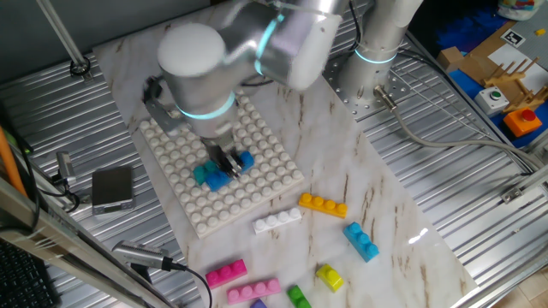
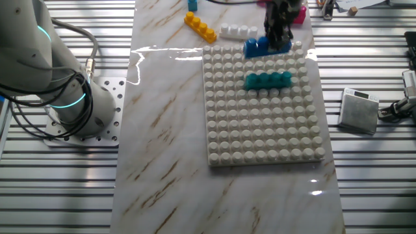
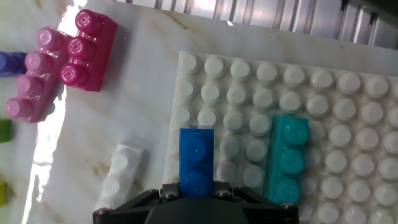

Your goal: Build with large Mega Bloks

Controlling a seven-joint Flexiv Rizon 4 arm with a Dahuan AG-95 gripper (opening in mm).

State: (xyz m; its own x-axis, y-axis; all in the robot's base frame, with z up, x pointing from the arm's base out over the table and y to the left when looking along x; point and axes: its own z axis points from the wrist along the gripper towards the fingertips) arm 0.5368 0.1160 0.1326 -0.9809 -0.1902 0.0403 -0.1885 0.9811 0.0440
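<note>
My gripper (image 3: 197, 188) is shut on a dark blue Mega Blok (image 3: 197, 160). It holds the blok high over the edge rows of the white studded baseplate (image 3: 348, 93). The blok is not seated on the studs. A teal Mega Blok (image 3: 286, 158) sits on the plate, parallel to the blue one and about one stud row away. In the one fixed view the gripper (image 1: 227, 164) stands across the middle of the blue blok (image 1: 243, 161), with the teal blok (image 1: 210, 176) beside it. In the other fixed view the gripper (image 2: 276, 43) holds the blue blok (image 2: 256, 47) at the plate's far edge, beyond the teal blok (image 2: 268, 80).
Loose bloks lie on the marble beside the baseplate (image 1: 267, 167): orange (image 1: 323, 205), white (image 1: 277, 221), light blue (image 1: 361, 240), pink (image 1: 226, 273), yellow (image 1: 330, 276), green (image 1: 297, 296). A grey box (image 1: 112, 188) sits on the ribbed metal. The arm's base (image 2: 71, 104) stands left of the baseplate (image 2: 260, 130).
</note>
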